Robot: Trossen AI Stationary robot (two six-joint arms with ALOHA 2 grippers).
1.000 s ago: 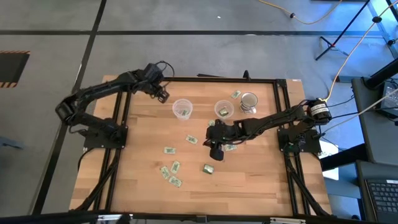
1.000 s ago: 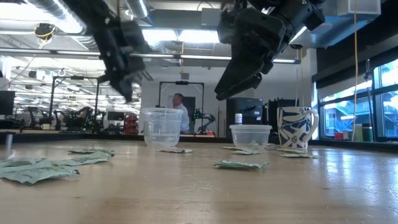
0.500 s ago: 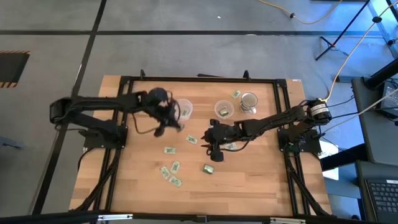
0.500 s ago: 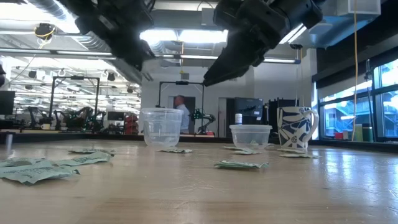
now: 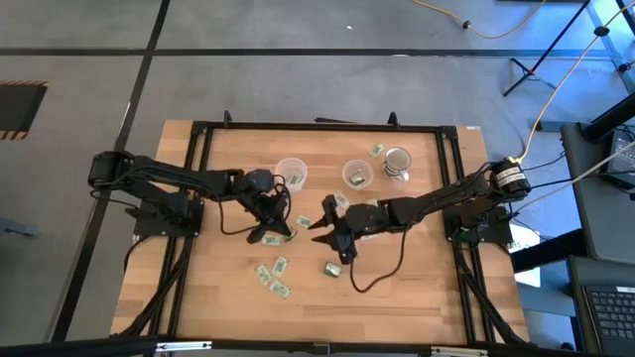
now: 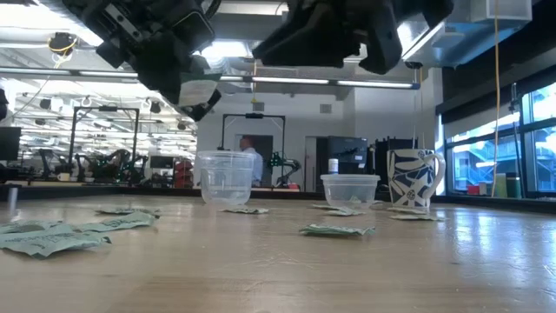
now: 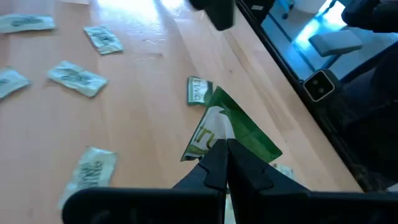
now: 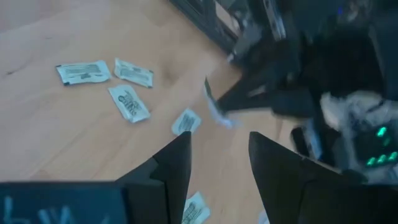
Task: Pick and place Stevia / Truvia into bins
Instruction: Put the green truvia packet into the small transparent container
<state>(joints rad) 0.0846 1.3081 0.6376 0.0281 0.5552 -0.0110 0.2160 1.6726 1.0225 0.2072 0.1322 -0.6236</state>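
Left gripper (image 5: 273,230) pinched tight — right gripper (image 5: 332,230) (spread wide) faces it.

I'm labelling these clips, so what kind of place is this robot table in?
Probably a robotics lab or workshop: exposed ceiling ducts, other arm rigs along the back, and a person standing among equipment.

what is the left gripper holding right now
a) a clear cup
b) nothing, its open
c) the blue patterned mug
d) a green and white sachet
d: in the left wrist view the left gripper has its fingers pinched shut on a green and white sachet, held above the table; the right gripper stands open and empty.
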